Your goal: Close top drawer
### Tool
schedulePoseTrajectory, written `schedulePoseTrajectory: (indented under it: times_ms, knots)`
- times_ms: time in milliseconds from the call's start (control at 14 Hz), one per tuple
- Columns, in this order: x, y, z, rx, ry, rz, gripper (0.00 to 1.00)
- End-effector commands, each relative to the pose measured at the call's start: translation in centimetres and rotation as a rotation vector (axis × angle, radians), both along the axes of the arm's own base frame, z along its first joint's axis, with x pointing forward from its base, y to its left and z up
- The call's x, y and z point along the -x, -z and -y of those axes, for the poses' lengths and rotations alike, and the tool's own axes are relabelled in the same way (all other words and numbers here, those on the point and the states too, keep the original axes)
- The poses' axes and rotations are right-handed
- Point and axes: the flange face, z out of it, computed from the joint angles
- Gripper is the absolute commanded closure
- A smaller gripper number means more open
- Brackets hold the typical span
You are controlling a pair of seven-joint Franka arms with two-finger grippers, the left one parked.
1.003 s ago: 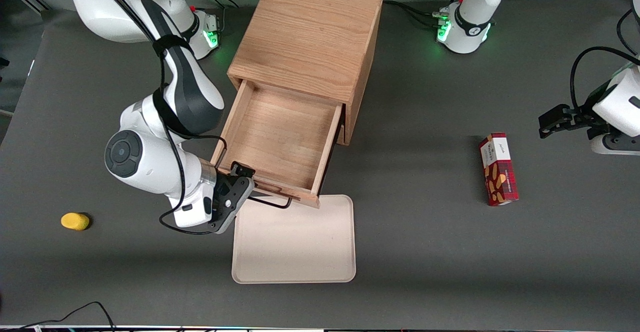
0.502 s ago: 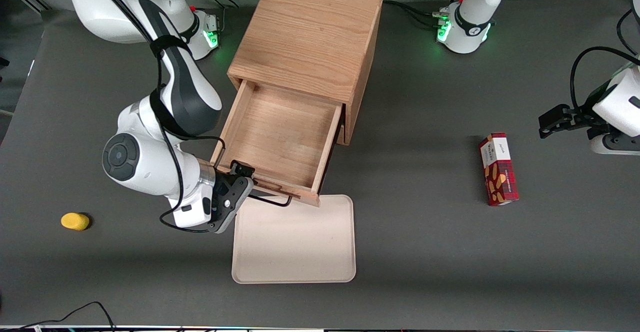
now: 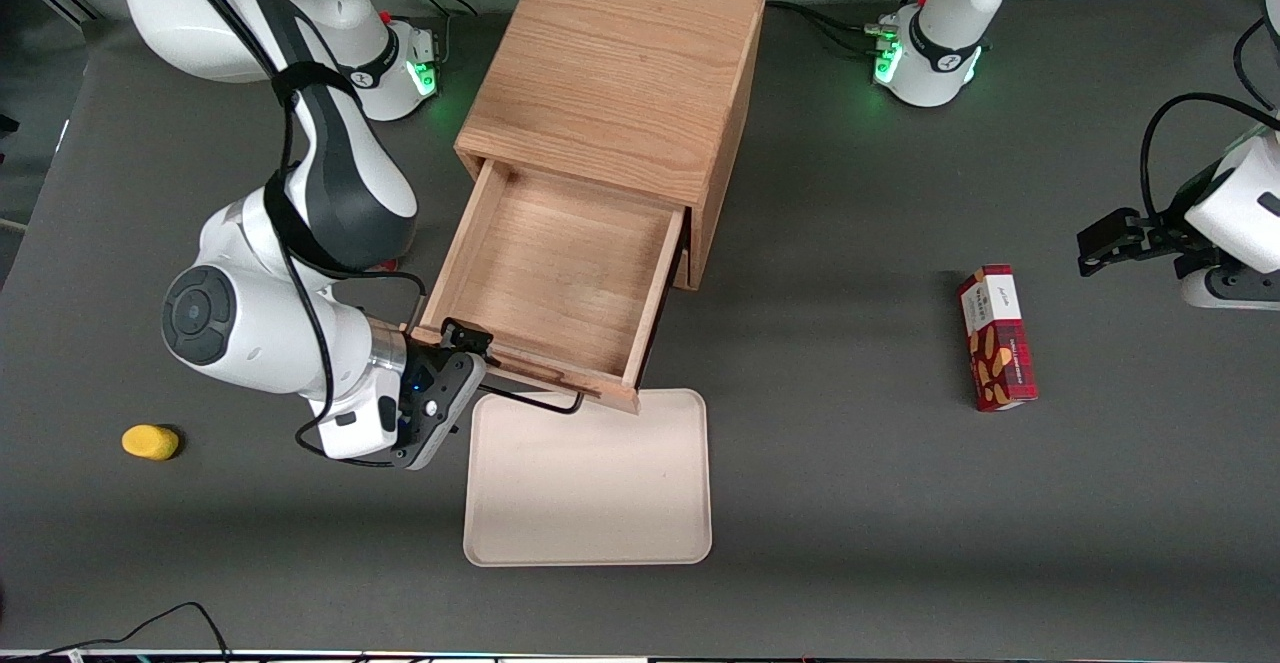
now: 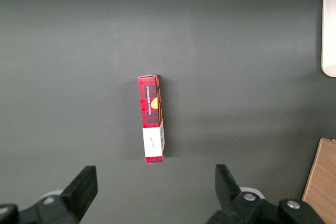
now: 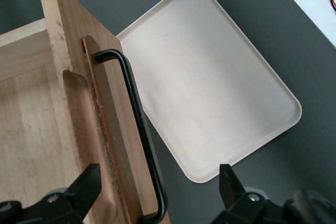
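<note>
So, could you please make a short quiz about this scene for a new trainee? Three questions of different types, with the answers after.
1. True or false: the light oak top drawer of the wooden cabinet is fully shut.
2. Multiple choice: the right arm's black two-finger gripper is
A. over the small yellow object
B. at the drawer front, its open fingers on either side of the black wire handle
C. holding the red plaid box
3. Fill in: on the dark grey table, nearer the front camera than the drawer front, lies a beige rectangular ____.

Key: 1 false, it is pulled out and empty. 2 B. 3 tray.
</note>
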Motion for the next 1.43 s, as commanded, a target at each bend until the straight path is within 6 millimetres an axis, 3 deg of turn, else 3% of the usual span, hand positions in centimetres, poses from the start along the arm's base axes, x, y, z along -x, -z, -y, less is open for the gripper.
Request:
schedulePoseTrajectory:
  times_ms: [0,430,645,1362]
  knots:
    - [-0.7,0.3,0.6,-0.086,-0.026,-0.021,0.00]
    - [-1.3,1.0,1.5,-0.109,-0.040,-0.012,0.00]
    - [-2.1,2.2,1.7,-0.105,-0.047,-0.002,0.00]
    - [-2.3,3.8,1.2,-0.105,-0.041,-0.008,0.00]
